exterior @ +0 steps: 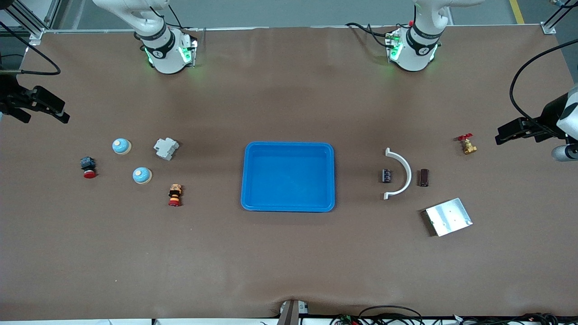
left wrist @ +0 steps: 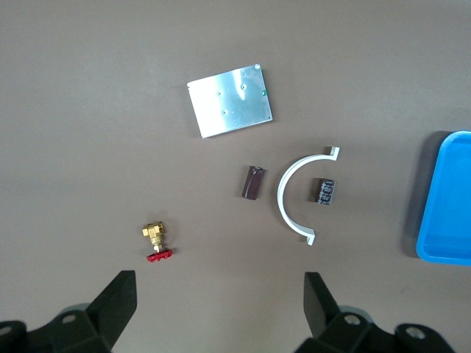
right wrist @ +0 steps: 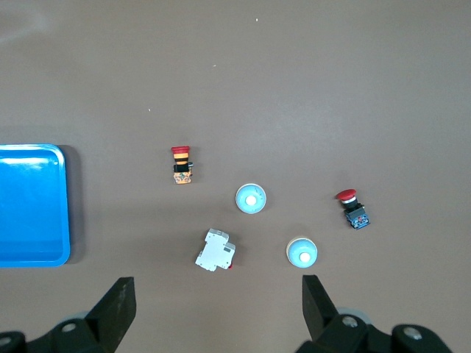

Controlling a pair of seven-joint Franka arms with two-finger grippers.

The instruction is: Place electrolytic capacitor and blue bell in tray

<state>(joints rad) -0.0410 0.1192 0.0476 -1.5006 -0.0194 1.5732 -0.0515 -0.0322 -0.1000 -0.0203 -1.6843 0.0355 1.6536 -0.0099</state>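
Nothing is placed yet — the tray (exterior: 289,177) sits empty at frame center, capacitors (exterior: 387,175) lower right, blue bells (exterior: 142,175) lower left, while left gripper (left wrist: 221,305) and right gripper (right wrist: 218,305) hover spread wide.

Both arms wait: left gripper (exterior: 502,135) and right gripper (exterior: 61,115) hang open over opposite table ends.
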